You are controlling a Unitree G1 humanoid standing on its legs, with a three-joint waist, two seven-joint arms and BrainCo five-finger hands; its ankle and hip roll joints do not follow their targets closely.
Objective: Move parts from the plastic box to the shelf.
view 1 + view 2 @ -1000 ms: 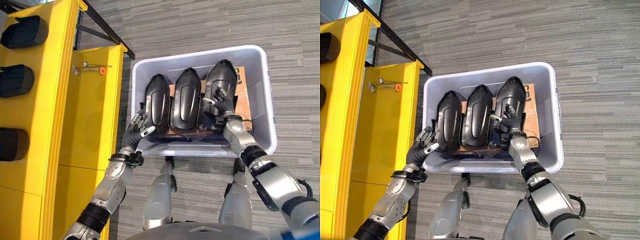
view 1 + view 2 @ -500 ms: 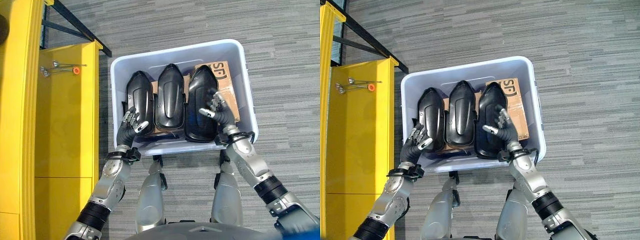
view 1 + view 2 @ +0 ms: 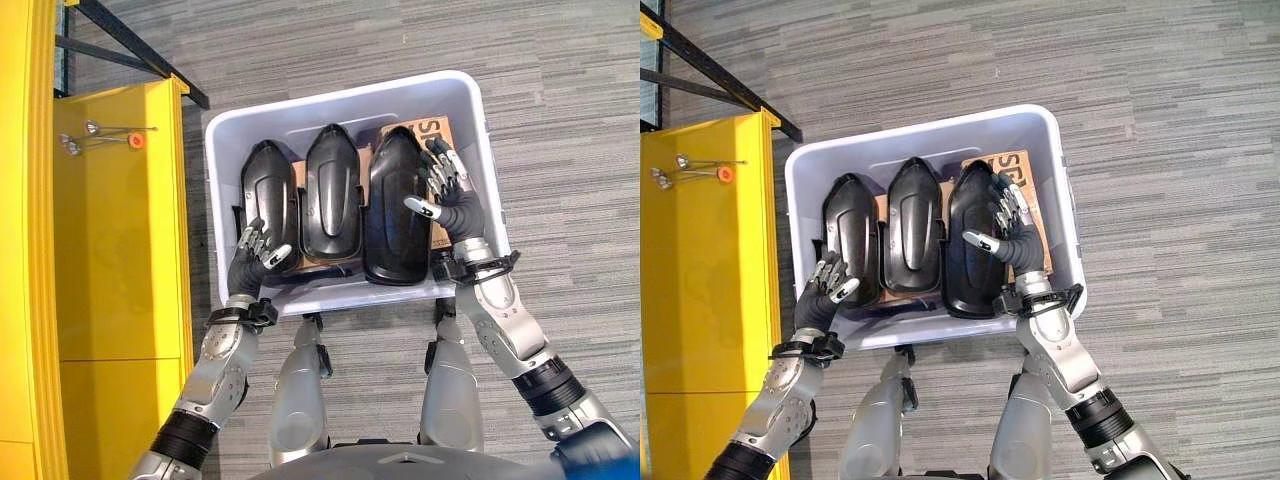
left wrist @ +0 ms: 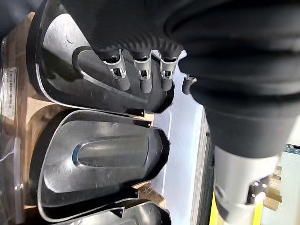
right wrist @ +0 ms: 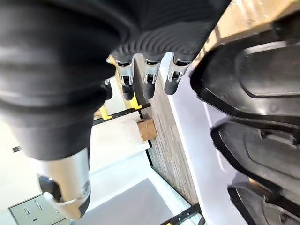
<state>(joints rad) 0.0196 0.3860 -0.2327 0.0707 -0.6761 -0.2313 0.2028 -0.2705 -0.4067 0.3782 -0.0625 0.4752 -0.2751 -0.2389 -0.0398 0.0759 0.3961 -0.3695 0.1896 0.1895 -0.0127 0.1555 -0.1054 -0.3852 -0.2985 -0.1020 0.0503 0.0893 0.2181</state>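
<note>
In the left eye view, three black moulded parts are seen lying side by side in the pale plastic box [image 3: 345, 100] on the carpeted floor [image 3: 560, 110], on a sheet of cardboard [image 3: 440, 130]: a left part [image 3: 268, 200], a middle part [image 3: 331, 190] and a right part [image 3: 396, 210]. The left robot hand [image 3: 256, 255] is placed at the near end of the left part with its fingers relaxed and spread, nothing being gripped. The right robot hand [image 3: 448, 200] is held open just beside the outer edge of the right part, palm turned toward it. The yellow shelf [image 3: 120, 250] stands just beside the box on the left.

In the right eye view, the same layout is shown; whether the right robot hand [image 3: 1008, 232] actually touches the part cannot be told.

In the left wrist view, extended fingers [image 4: 142, 75] are seen resting on or just above the glossy shell [image 4: 93, 89].

In the right wrist view, straight fingers [image 5: 147, 77] are seen, open and holding nothing.

The parts are judged to be stiff, hollow, fairly light shells with smooth, probably slippery faces. A hold on both long rims of the right part, one robot hand on each side, is judged the safest, since the domed top offers little purchase.
</note>
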